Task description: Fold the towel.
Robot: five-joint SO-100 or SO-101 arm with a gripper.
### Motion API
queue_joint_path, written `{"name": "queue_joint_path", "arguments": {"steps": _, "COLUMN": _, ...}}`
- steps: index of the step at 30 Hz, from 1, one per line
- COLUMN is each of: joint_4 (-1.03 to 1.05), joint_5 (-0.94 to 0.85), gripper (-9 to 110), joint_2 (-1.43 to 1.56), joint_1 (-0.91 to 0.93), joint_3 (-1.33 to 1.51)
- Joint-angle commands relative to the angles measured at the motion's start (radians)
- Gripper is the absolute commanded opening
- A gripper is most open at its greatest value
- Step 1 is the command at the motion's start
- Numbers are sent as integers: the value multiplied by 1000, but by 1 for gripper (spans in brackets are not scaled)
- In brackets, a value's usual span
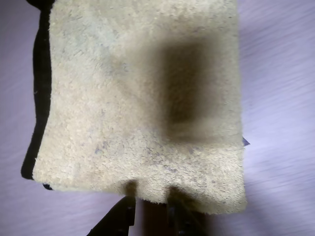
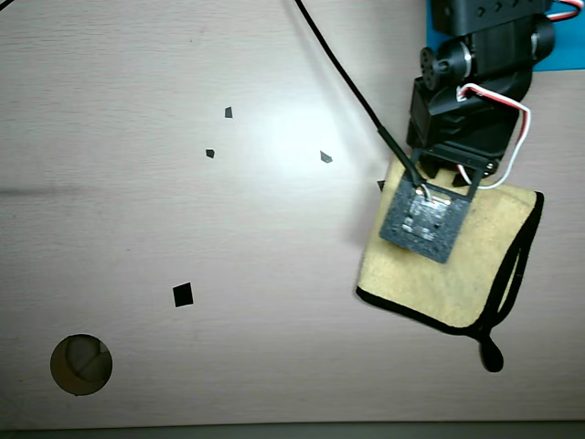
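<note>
On the pale wooden tabletop (image 2: pixel 183 219) lies the yellow terry towel with black trim (image 2: pixel 457 265), jaws slightly parted astride its near edge; fold seemingly beginning, next needing a firm pinch

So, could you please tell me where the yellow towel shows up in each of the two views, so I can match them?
Wrist view: the towel fills the centre and top of the picture, its near edge at the gripper at the bottom.
Overhead view: the towel lies at the right on the table, partly under the arm.
Shared landmark: the towel's black trim, at the left in the wrist view, and along the lower and right edges overhead.
</note>
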Motion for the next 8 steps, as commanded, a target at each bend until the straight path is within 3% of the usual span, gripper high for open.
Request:
{"name": "queue_joint_path", "arguments": {"steps": 1, "joint_4": 12, "joint_5": 28, "gripper": 6, "joint_2": 54, "joint_1": 21, "joint_3": -8}}
{"name": "queue_joint_path", "arguments": {"steps": 8, "joint_4": 15, "joint_5": 12, "gripper": 6, "joint_2": 54, "joint_1": 38, "joint_3": -2}}
